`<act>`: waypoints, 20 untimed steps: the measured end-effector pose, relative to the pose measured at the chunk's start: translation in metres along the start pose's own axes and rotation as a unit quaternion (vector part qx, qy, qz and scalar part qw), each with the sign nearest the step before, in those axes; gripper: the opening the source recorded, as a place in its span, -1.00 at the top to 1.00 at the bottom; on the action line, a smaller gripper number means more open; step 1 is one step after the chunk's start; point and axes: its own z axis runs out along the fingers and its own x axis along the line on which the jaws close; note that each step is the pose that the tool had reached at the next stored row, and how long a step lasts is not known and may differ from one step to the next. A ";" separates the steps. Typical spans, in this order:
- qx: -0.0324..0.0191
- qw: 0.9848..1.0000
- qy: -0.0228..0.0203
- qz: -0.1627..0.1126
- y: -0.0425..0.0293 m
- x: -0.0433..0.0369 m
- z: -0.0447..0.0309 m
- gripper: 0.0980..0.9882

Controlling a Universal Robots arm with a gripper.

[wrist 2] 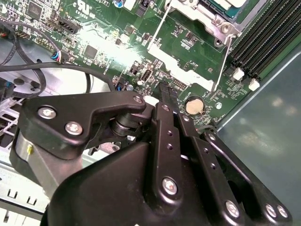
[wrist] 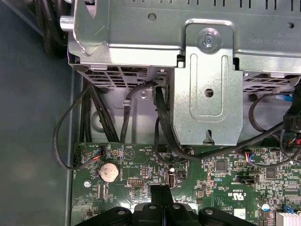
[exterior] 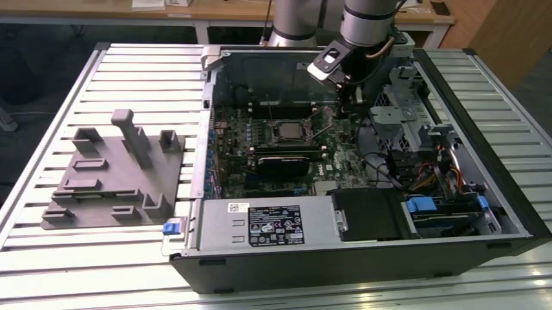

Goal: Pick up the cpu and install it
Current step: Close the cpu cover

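1. an open computer case [exterior: 362,258] lies on the slatted table [exterior: 52,278]. the arm reaches down into it, over the part of the motherboard [exterior: 233,148] toward the exterior view's right.
2. the gripper [wrist: 162,192] hangs just above the board, near the coin cell [wrist: 109,172]. in both wrist views the jaws are pressed together tip to tip, with nothing seen between them.
3. the cpu [exterior: 289,133] sits in the socket near the middle of the board, just beside the black heatsink block [exterior: 280,166]. it is apart from the gripper and untouched.
4. in the second wrist view the metal socket frame [wrist 2: 214,21] surrounds the chip. whether that frame is latched down cannot be told.
5. handling, as judged: light, thin and rigid, so it will not flex in a grip. the smooth metal top offers poor purchase, and the contact face beneath and the socket itself are fragile. any tilt or sideways drag risks damage.
6. place of hold, as judged: two opposite side edges, with the chip kept level. the top face and the underside are unsuitable. the frame appears to leave little edge exposed while the chip is seated.
7. a grey fixture plate [exterior: 112,174] stands on the table beside the case, at the exterior view's left.
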 end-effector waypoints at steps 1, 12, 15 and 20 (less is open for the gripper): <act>0.000 1.000 0.000 0.000 0.0000 0.0000 0.0000 0.98; 0.000 1.000 0.000 0.000 -0.0094 0.0001 -0.0003 0.98; 0.000 1.000 0.000 0.000 -0.0121 0.0001 -0.0004 0.98; 0.000 1.000 0.000 0.000 -0.0177 0.0001 -0.0006 0.98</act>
